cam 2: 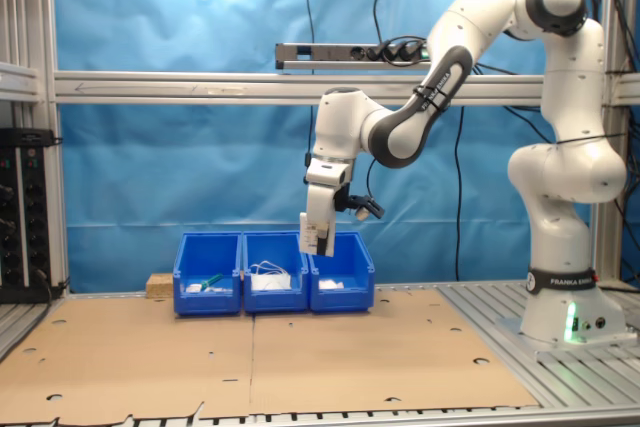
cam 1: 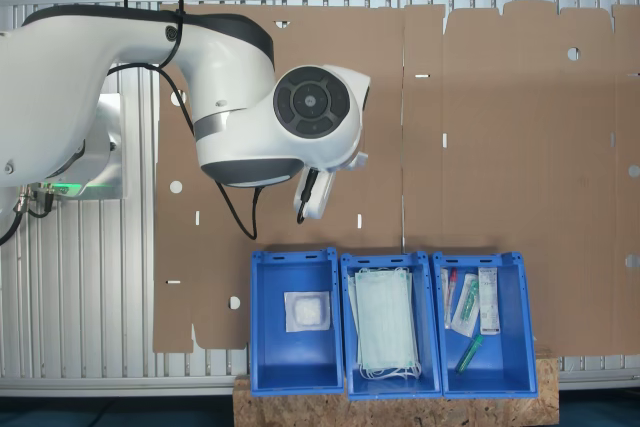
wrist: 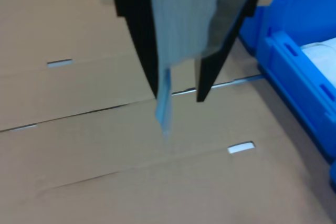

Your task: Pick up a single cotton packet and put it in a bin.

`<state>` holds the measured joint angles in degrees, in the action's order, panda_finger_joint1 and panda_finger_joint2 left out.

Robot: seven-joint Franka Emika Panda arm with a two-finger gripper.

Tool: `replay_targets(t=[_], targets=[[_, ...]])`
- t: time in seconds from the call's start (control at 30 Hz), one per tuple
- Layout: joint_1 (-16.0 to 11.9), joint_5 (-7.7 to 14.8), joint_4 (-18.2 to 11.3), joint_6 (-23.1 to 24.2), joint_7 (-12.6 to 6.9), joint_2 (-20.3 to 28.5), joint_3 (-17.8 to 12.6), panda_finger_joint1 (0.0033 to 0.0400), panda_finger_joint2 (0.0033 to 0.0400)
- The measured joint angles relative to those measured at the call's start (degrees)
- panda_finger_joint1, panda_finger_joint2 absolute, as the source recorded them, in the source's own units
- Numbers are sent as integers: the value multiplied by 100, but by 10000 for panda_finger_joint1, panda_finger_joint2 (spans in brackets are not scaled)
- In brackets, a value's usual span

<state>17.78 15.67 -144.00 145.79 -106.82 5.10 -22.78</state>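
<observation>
1. The cotton packet point(wrist: 181, 30) hangs edge-down between the jaws of the gripper point(cam 2: 318, 247), which are clenched on it. You see it in the wrist view as a pale, blurred sheet with a thin lower edge trailing past the jaw tips. In the second exterior view it is a small white strip with dark print at the gripper's tip point(cam 2: 312, 238).

2. The packet is in the air, above the cardboard sheet point(wrist: 105, 171) that covers the surface, and just short of the row of blue trays. It is not yet over any tray.

3. The nearest tray is the bin point(cam 1: 294, 322) at the first exterior view's left end of the row, which holds one plain white padded square point(cam 1: 307, 311). Judged target: this bin.

4. Carry the packet forward until its lower edge clears the bin's near rim point(wrist: 294, 72); the dangling edge could catch there if you travel too low.

5. Centre over the bin floor before you let go. A flat, light packet will likely flutter, so lower it well inside the walls first.

6. Keep clear of the middle tray with the pale green masks point(cam 1: 386, 323).
</observation>
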Motion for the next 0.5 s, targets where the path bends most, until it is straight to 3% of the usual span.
replay_targets(t=[0.23,0.5], targets=[[-75,53,0,-169,0,68,-372,51,51],[-125,332,0,-318,0,105,-868,51,51]])
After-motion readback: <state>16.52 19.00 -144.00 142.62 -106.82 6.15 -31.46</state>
